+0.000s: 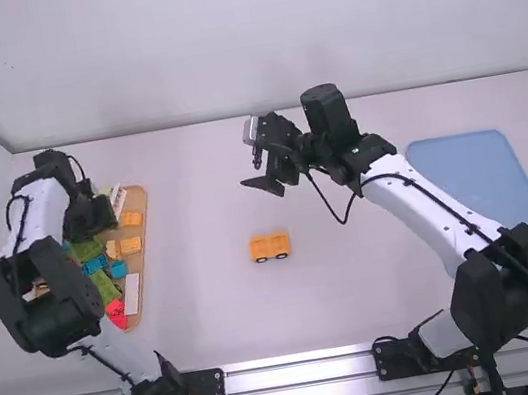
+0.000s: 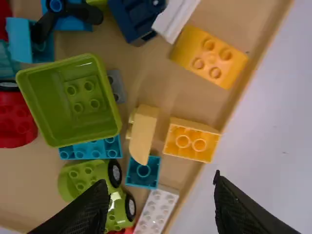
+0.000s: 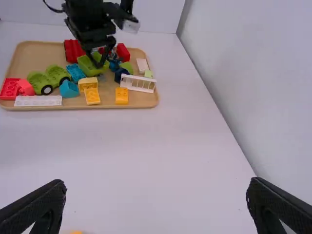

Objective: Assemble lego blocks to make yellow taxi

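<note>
Car [image 1: 270,243] of yellow blocks, sitting on the bench [image 1: 223,316] with two dark wheels facing me, and that's the centre of my clock, twelve toward the back wall [image 1: 218,43]. Up at twelve, here's the right hand [image 1: 251,173], released, spread wide, grasping nothing. Round to nine, it's the wooden tray [image 1: 143,240], with the left hand [image 1: 88,215] above it, only partly open. And what a mix in there: loose yellow blocks [image 2: 209,56], a green tub [image 2: 70,102], a wheeled green piece [image 2: 85,178], a pale slanted block [image 2: 143,134] beside the tub, red pieces [image 1: 116,313] toward the tray's six o'clock. Across at three, a blue mat [image 1: 480,187] lies flat.
</note>
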Motion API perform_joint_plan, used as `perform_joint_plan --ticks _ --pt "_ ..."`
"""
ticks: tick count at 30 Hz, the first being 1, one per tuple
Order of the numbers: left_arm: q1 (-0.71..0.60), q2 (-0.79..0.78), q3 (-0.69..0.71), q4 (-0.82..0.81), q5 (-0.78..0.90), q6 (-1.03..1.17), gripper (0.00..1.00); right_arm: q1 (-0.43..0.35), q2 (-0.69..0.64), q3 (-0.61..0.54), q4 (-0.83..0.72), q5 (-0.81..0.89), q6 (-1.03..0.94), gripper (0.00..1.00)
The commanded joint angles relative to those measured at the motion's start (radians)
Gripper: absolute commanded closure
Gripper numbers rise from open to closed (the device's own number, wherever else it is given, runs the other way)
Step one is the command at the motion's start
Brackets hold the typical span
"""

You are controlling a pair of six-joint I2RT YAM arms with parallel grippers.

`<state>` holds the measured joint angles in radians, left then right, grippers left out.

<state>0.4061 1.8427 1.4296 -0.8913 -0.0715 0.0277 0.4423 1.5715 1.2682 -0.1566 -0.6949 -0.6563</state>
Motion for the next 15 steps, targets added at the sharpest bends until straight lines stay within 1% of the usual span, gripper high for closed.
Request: perform_joint_plan --ticks 1,4,7,13,15 --pt "0.015 0.008 -0.054 0.034 -0.051 0.041 0.43 0.004 0.005 0.01 0.004 0.017 0.005 0.01" --pt "0.023 0.008 -0.092 0.079 -0.01 0.068 0.43 0.004 0.005 0.01 0.005 0.015 0.005 0.01" --pt "0.05 0.009 -0.107 0.11 0.045 0.068 0.48 0.004 0.005 0.01 0.007 0.016 0.006 0.01" --pt "0.087 0.018 -0.107 0.137 0.118 0.146 0.48 0.011 0.005 0.01 0.003 0.016 0.005 0.01" --pt "0.087 0.03 -0.103 0.122 0.104 0.149 0.48 0.009 0.005 0.01 0.003 0.016 0.006 0.01"
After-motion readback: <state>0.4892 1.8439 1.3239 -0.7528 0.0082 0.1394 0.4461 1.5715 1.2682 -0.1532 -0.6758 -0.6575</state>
